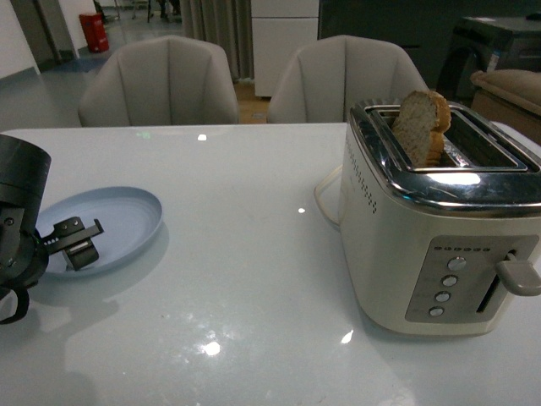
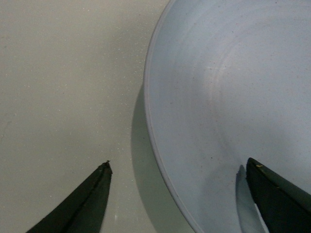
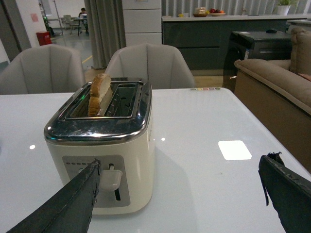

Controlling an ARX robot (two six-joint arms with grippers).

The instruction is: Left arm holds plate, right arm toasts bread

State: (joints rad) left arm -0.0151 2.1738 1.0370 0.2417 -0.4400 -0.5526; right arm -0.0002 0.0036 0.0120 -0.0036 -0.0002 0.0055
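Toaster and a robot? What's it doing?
It's making toast. A slice of bread stands in the left slot of the cream toaster, sticking up well above the top. The left tool is open, with one jaw over the blue plate and the other outside its rim, not gripping yet. The right tool is open too, facing the toaster's lever without touching it.

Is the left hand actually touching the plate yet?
Cannot tell. In the left wrist view the left hand is open astride the plate rim, one finger over the plate, but neither contact nor a gap shows plainly.
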